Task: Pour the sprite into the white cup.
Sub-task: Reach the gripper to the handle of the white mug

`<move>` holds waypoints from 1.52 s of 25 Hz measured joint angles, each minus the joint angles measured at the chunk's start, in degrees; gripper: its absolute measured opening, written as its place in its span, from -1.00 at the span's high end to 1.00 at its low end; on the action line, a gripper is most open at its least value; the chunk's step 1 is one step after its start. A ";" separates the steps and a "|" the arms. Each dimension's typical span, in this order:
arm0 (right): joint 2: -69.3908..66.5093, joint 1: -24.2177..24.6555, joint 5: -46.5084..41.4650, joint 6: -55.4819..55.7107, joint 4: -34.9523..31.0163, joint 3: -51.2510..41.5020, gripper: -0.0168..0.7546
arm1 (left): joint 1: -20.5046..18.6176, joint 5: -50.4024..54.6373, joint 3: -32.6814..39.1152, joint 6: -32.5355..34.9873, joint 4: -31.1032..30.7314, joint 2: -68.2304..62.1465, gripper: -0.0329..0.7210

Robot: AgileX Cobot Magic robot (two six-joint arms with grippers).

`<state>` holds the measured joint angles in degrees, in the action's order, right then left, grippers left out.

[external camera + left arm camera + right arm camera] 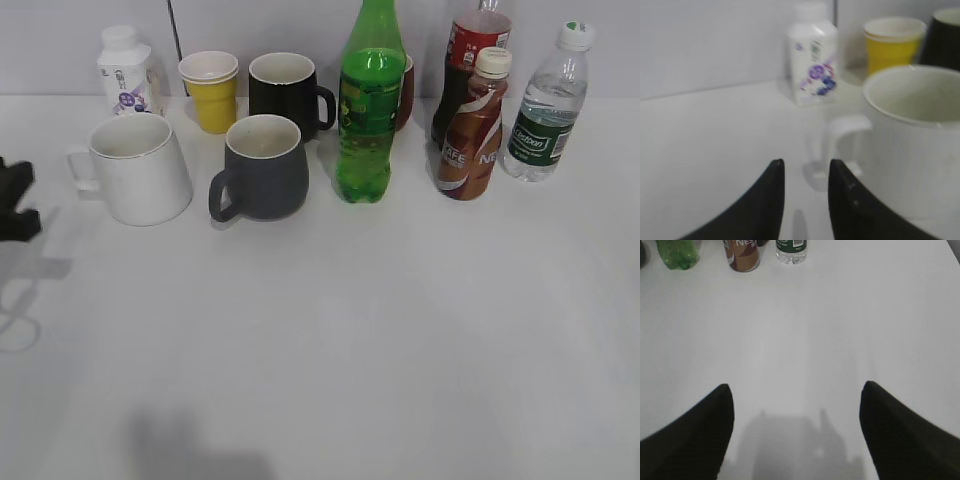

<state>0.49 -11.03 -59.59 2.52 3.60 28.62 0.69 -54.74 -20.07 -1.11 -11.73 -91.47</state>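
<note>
Black fingertips (772,200) of the left gripper (805,172) are seen closest in the left wrist view, held a narrow gap apart with nothing between them, aimed low along the white table (400,340) toward the handle of the white cup (912,140), which is just ahead and not touched. From the exterior view only a dark piece of this left gripper (15,200) is seen at the left edge, beside the white cup (135,168). The right gripper (797,400) is shown with its fingers spread wide over bare table, empty, tilted down and pointed toward the row of bottles far ahead. The sprite (371,105) is stood upright at the back middle of the table, long axis vertical, neck upward, well apart from both grippers; its base (677,252) is glimpsed in the right wrist view. The white cup is upright, mouth up, handle turned to the left. A grey mug (262,168) is placed between cup and sprite, and a yellow paper cup (211,90) behind them.
</note>
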 joint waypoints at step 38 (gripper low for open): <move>-5.20 0.00 18.28 -5.09 -9.57 1.31 -0.56 | 2.57 6.92 -16.27 1.11 -5.05 -8.19 0.81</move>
<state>-4.71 -11.03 -41.31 -2.57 -5.97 29.92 3.26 -47.82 -36.34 0.00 -16.78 -99.66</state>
